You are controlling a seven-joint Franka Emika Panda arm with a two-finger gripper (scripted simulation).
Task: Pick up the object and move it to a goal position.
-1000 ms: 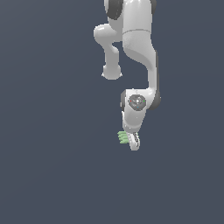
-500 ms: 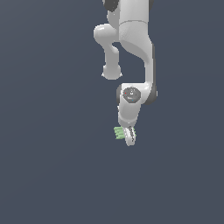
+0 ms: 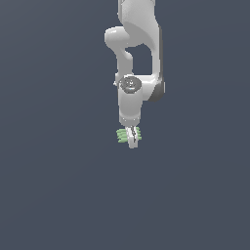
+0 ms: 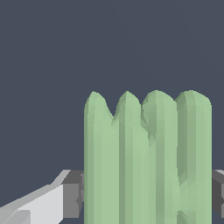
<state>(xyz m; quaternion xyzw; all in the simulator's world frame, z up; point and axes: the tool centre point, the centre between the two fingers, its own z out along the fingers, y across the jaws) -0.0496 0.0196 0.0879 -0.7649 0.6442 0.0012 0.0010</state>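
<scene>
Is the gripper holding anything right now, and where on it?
Yes. The gripper is shut on the ribbed green piece, clamping it around its middle, with green ends sticking out on both sides in the exterior view.

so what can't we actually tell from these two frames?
- Goal position: no marker shows in either view.
- Green ridged piece: in the exterior view the gripper covers its middle, and its ribs are too small to count there.
- Same piece in the wrist view: its lower part is cut off by the picture edge.
- Upper part of the arm: cut off by the exterior view's top edge.
</scene>
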